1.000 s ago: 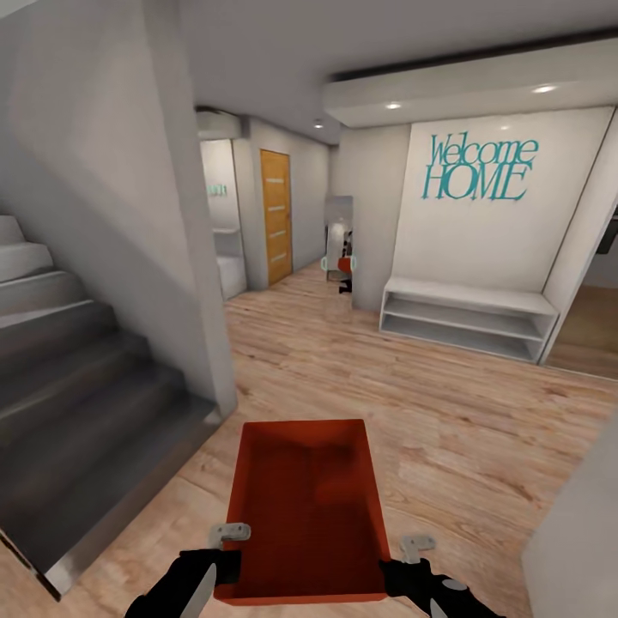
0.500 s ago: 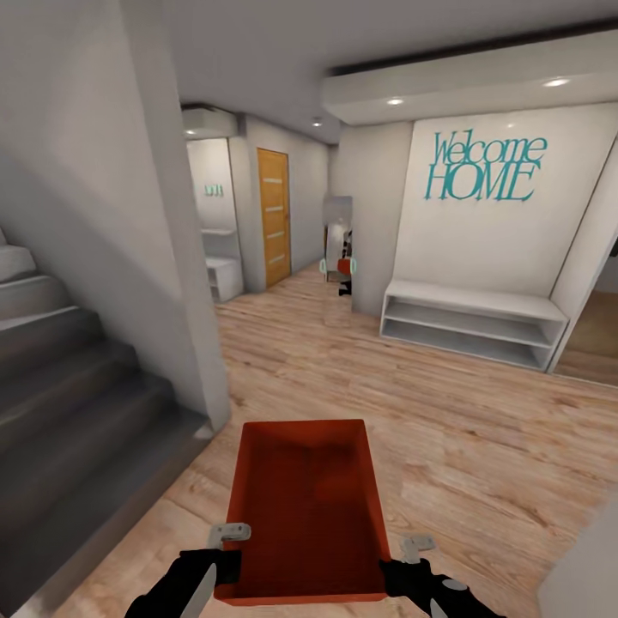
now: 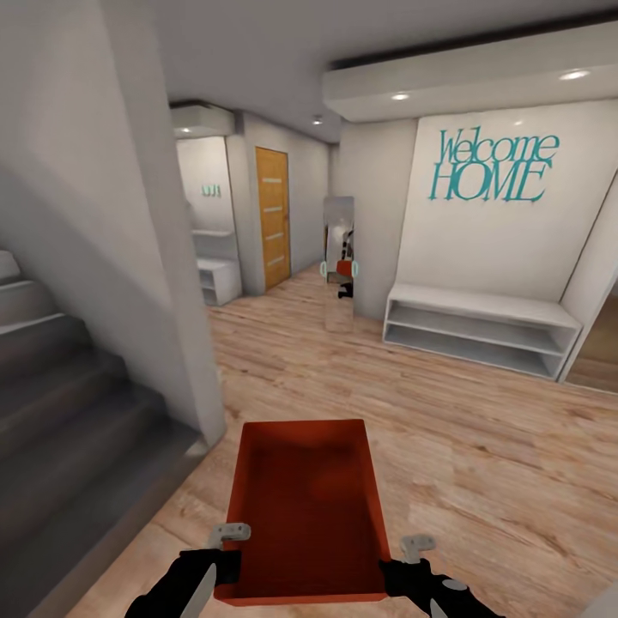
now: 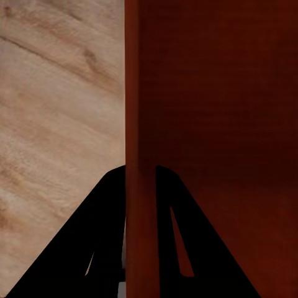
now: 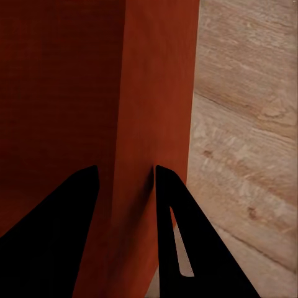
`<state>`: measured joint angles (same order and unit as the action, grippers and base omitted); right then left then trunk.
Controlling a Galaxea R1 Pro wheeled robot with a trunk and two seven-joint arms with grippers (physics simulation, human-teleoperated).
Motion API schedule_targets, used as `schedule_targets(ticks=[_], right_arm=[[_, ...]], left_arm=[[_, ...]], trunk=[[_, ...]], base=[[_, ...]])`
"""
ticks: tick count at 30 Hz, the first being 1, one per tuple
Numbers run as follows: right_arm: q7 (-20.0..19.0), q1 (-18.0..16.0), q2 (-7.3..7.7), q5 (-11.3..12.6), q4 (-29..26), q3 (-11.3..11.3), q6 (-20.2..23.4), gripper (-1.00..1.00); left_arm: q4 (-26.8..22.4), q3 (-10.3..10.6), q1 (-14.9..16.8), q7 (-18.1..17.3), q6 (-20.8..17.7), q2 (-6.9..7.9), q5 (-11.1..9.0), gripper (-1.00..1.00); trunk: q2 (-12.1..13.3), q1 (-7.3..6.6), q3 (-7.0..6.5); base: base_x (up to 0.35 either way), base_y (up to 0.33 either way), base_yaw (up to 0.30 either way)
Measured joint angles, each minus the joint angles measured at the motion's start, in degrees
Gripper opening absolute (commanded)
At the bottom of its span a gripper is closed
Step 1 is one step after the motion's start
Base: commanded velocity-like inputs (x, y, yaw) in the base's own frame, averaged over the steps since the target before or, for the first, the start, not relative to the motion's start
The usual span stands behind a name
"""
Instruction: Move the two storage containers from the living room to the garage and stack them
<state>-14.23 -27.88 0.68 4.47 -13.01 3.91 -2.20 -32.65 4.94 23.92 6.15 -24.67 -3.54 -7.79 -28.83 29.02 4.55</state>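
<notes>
One red-orange open-top storage container (image 3: 302, 506) hangs in front of me over light wood-plank flooring, empty inside. My left gripper (image 3: 225, 554) is shut on its left wall near the close corner, and my right gripper (image 3: 400, 562) is partly open at its right wall. In the left wrist view the black fingers (image 4: 108, 242) straddle the thin red wall (image 4: 139, 155). The right wrist view has its fingers (image 5: 171, 230) apart at the other wall (image 5: 155, 124), not clamped on it.
Grey stairs (image 3: 60, 403) and a white wall corner (image 3: 184, 343) stand close on the left. A white low shelf bench (image 3: 476, 330) sits under a "Welcome HOME" sign at right. Ahead are a tall mirror (image 3: 339, 262) and an orange door (image 3: 273, 215) down the hallway.
The view has shifted: the stairs slide off to the left and the hallway and bench come nearer. The container stays held the same way in both grippers.
</notes>
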Motion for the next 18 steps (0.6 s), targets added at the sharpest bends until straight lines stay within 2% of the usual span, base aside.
schedule_targets(ticks=[18], right_arm=[[0.0, 0.0, 0.01, -0.1, 0.0, 0.0, 0.0, -1.0]], left_arm=[[0.0, 0.1, 0.0, 0.0, 0.0, 0.01, -0.1, -1.0]], trunk=[[0.0, 0.0, 0.0]], base=[[0.328, 0.0, 0.0]])
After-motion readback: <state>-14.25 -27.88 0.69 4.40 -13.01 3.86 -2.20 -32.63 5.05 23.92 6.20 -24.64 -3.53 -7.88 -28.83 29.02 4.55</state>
